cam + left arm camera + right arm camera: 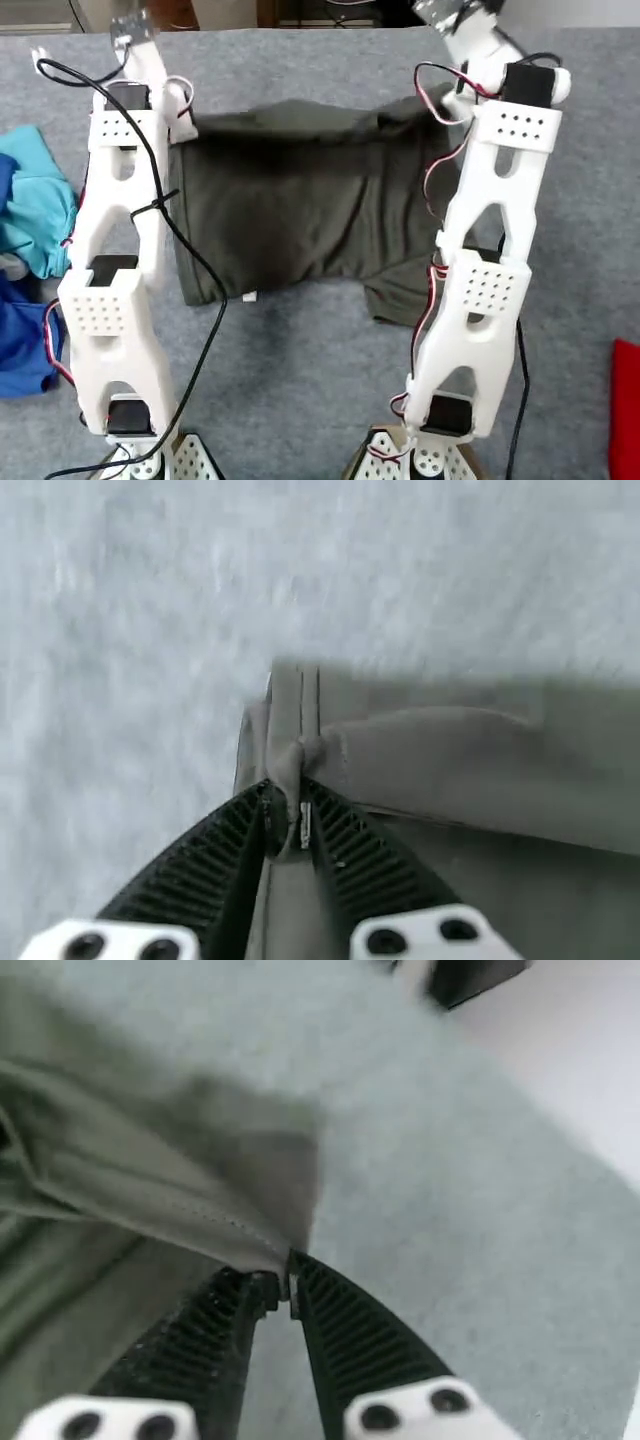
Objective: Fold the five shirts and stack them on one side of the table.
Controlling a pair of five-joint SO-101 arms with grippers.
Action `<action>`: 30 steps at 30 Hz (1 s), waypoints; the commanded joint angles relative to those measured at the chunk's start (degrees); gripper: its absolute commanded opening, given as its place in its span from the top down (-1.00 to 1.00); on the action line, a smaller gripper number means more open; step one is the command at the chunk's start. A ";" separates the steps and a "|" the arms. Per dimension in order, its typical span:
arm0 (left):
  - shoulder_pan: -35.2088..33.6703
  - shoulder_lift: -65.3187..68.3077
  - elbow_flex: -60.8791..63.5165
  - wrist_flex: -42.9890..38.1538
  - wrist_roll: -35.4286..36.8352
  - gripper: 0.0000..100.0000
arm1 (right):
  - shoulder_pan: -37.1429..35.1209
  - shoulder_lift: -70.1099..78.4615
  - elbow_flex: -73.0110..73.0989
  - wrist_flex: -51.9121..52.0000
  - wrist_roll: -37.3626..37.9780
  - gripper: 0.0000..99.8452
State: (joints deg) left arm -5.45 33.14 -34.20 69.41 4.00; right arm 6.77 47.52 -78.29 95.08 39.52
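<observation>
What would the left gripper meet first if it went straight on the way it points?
The left gripper pinches the dark shirt; past that fold, likely the grey table cover, depth unclear.

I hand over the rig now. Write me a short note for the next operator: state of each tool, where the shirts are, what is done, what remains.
Left tool: shut on the green shirt, at one far corner.
Right tool: shut on the same shirt's other far corner.
Things: the green shirt lies mid-table. A teal shirt and a blue shirt lie crumpled at one side edge, a red cloth at the opposite edge.
Done: no folded stack yet.
Left: finish this fold, fold the others, stack all on one side.
</observation>
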 commanded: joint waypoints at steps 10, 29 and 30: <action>7.30 -0.66 -0.97 23.82 -4.40 0.96 | 4.00 -3.12 3.65 7.38 2.99 0.99; 6.33 -4.53 18.55 18.02 -4.84 0.96 | 4.88 -34.59 53.85 5.10 -1.41 0.99; 6.33 -5.85 20.13 17.05 -4.84 0.96 | 4.97 -36.62 56.66 4.31 -1.93 0.99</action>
State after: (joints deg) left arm 1.23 32.62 -16.79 88.13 -0.57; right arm 10.73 19.12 -27.91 101.05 39.60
